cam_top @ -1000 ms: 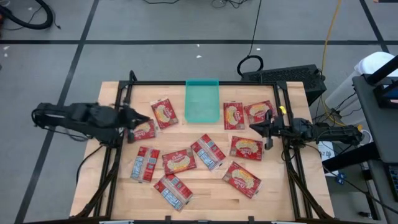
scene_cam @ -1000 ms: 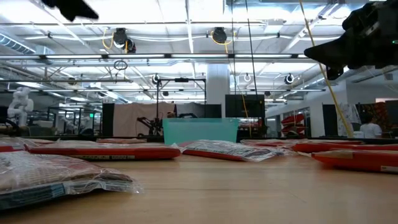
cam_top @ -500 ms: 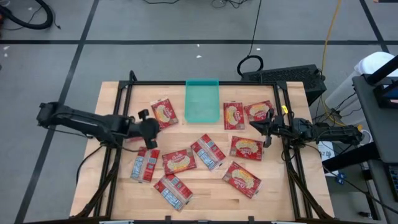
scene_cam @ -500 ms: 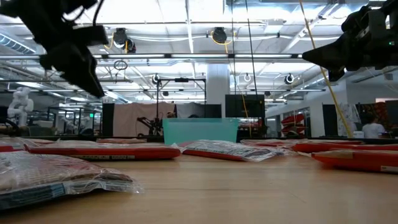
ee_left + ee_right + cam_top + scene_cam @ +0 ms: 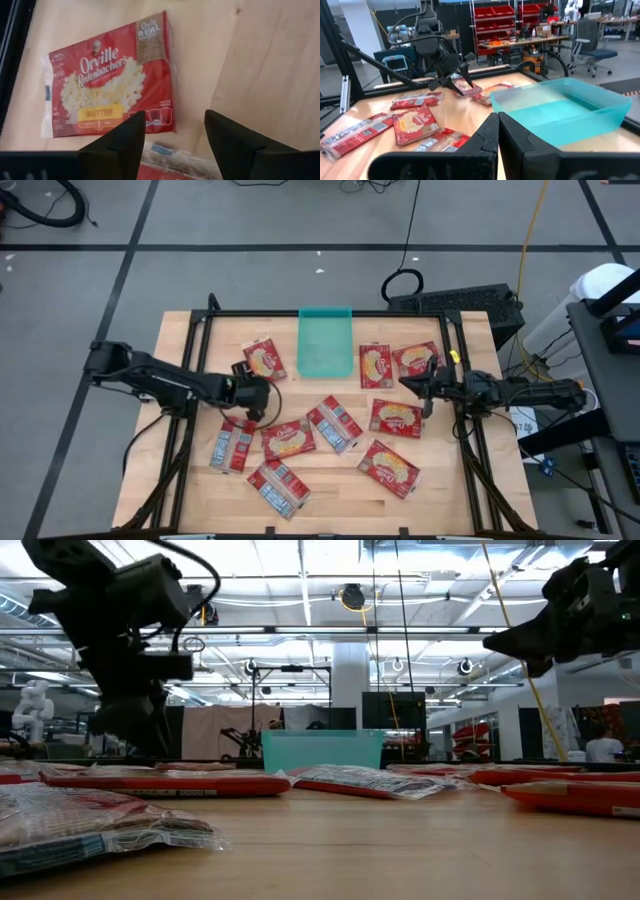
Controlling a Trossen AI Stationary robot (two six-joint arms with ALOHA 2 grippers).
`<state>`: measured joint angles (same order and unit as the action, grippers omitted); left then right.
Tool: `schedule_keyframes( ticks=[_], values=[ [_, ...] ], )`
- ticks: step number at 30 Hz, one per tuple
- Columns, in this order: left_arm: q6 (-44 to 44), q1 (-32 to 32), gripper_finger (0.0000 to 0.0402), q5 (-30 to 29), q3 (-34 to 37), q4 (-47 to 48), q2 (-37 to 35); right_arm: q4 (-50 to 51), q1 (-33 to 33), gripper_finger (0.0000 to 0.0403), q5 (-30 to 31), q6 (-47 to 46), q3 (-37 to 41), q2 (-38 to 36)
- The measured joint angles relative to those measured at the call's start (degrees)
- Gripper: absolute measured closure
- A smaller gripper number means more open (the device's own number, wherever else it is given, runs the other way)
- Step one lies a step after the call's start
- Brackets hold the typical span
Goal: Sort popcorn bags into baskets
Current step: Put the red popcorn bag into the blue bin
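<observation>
Above the flat red popcorn bags point(image 5: 288, 439), my left gripper point(image 5: 254, 406) hangs open, empty. My right gripper point(image 5: 406, 384) waits closed beside the shallow teal-green plastic basket point(image 5: 325, 340).

The left gripper point(image 5: 172, 137) has its two dark fingers point(image 5: 120, 142) parted, with bare wooden table point(image 5: 260, 60) showing between them. Just past the fingertips lies an Orville Redenbacher's butter popcorn bag point(image 5: 111, 80) — flat, picture side up, slightly askew on the wood. The edge of a second packet point(image 5: 172, 159) shows between the fingers — its print cannot be read.
</observation>
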<state>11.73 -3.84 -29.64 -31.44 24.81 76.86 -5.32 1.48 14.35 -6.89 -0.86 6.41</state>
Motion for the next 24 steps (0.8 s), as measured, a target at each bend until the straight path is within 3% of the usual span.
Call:
schedule_keyframes(
  ticks=[10,13,18,24],
  values=[
    [-3.44,4.25,0.0204,-3.73,-0.31,-6.84,9.87,-1.13,0.00,0.0403,0.56,-1.89,0.00,3.70],
    [-6.96,5.56,0.0249,-2.87,-0.31,-8.32,11.48,-3.39,0.00,0.0403,0.59,-2.79,0.00,5.00],
    [-10.61,6.01,0.0376,-1.67,-0.17,-10.54,11.64,-9.67,0.00,0.0403,0.61,-3.72,0.00,8.53],
    [-14.57,6.08,0.0396,-1.80,-0.99,-10.03,8.43,-22.71,0.00,0.0403,0.94,-7.39,-0.73,17.99]
  ],
)
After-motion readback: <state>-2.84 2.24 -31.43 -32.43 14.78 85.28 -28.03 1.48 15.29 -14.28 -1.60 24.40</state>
